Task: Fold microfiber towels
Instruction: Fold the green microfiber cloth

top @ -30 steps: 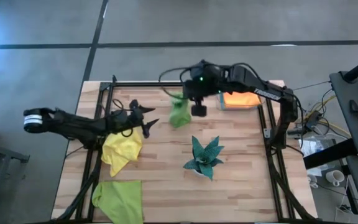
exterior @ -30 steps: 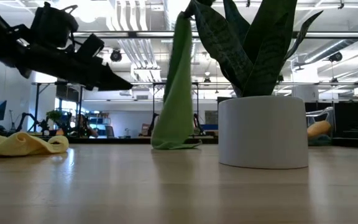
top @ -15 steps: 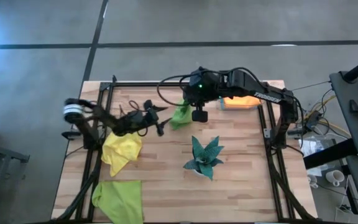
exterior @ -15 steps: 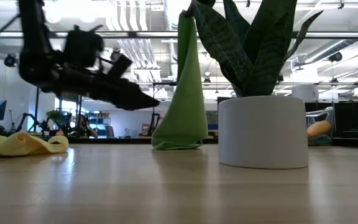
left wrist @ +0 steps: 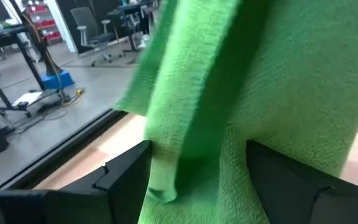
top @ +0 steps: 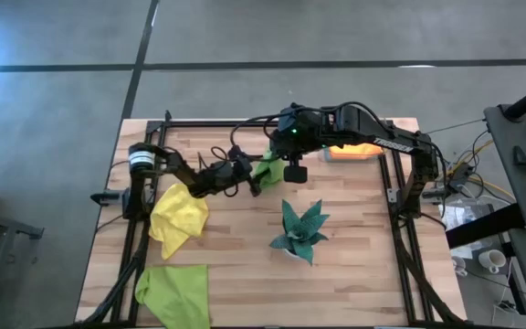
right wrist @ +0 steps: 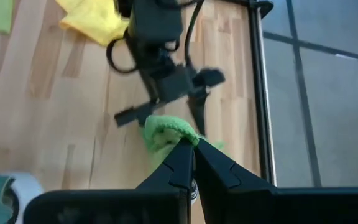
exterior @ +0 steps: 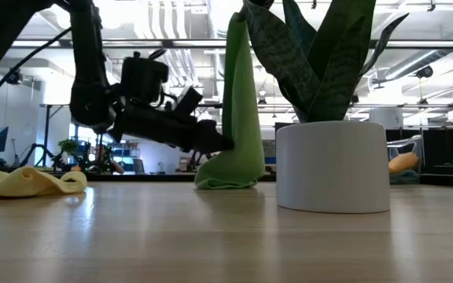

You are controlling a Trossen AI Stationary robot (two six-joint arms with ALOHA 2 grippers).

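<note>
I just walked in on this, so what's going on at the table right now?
The right gripper is shut on a lime green towel, holding it up by its top so it hangs with its bottom on the table. The left gripper is open, its fingers either side of the hanging cloth. A yellow towel and another green one lie nearby.

Bright even overhead light, ceiling strip glare, blurred close towel

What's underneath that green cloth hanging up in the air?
Under the hanging green towel is bare wooden table; its bottom edge bunches on the wood. The right gripper pinches its top, and the left gripper reaches its lower part, fingers open. Whatever the bunched folds cover is hidden.
</note>
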